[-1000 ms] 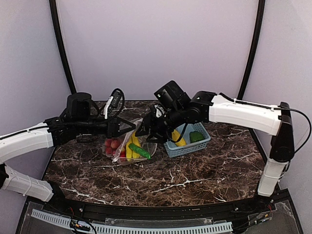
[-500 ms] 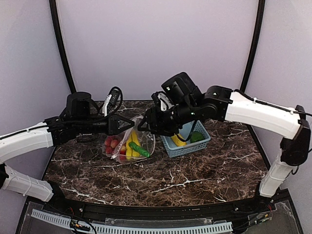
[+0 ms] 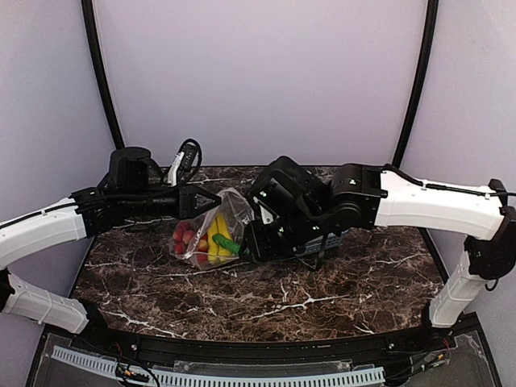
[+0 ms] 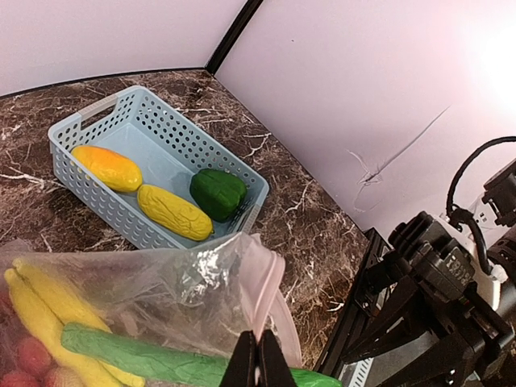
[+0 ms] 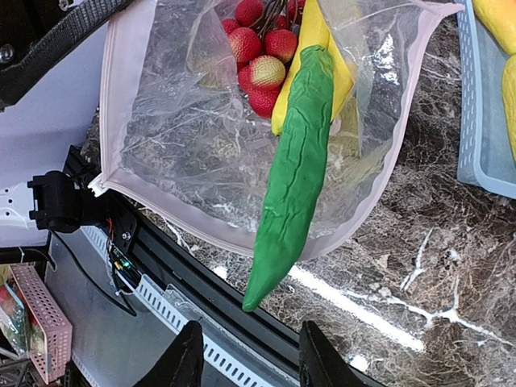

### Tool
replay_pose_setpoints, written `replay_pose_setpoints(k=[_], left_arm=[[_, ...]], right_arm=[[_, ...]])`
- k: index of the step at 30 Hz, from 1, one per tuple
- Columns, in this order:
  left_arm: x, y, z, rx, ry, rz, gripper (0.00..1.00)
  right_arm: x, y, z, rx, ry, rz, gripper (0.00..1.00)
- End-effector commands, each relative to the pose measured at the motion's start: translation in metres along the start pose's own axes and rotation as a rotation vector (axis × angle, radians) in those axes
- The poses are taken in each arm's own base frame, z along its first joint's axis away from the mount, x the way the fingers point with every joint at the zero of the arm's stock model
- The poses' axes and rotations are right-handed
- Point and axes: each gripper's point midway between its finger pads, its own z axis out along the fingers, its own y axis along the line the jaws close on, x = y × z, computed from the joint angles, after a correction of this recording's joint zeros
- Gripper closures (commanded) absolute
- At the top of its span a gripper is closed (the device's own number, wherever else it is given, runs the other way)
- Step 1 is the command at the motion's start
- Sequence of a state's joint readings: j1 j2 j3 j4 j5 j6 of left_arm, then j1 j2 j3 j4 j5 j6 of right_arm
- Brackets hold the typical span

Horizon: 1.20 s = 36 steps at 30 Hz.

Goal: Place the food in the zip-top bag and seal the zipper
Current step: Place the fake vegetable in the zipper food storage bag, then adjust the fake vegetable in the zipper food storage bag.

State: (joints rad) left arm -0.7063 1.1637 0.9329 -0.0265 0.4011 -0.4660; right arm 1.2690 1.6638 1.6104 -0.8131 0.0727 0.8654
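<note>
A: Clear plastic bag (image 5: 185,137): where is it?
B: Just beside the blue basket (image 4: 89,129), mouth gaping, zipper (image 5: 109,105) unsealed. The left gripper (image 4: 258,363) is clenched on its pink edge.
A: The right gripper (image 5: 248,359)?
B: Fingers spread, grasping nothing, near the basket too.
A: The food?
B: Bananas (image 5: 318,32), red fruits (image 5: 262,72) and a long green vegetable (image 5: 294,177) are in the bag, the vegetable's tip poking out. An orange piece (image 4: 106,167), a yellow piece (image 4: 173,211) and a green pepper (image 4: 218,193) lie inside the basket.

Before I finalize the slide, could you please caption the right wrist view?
Open right gripper facing the zip-top bag, a green vegetable protruding from its mouth.
</note>
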Motion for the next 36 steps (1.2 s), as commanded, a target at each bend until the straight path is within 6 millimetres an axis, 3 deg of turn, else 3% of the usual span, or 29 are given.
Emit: replay_pose_setpoints(k=[1, 25, 28, 36], left_arm=[[-0.005, -0.003, -0.004, -0.014, -0.004, 0.006, 0.99], [-0.007, -0.003, -0.005, -0.019, -0.005, 0.007, 0.99], [-0.007, -0.003, -0.006, -0.021, -0.007, 0.008, 0.99], [-0.007, -0.003, -0.009, -0.026, -0.017, 0.007, 0.99]], right_arm=[[0.003, -0.005, 0.005, 0.054, -0.023, -0.014, 0.63], [-0.015, 0.0, 0.031, 0.105, -0.067, -0.045, 0.82], [-0.015, -0.001, 0.033, 0.112, -0.07, -0.045, 0.9], [-0.031, -0.002, 0.015, 0.129, -0.151, -0.037, 1.0]])
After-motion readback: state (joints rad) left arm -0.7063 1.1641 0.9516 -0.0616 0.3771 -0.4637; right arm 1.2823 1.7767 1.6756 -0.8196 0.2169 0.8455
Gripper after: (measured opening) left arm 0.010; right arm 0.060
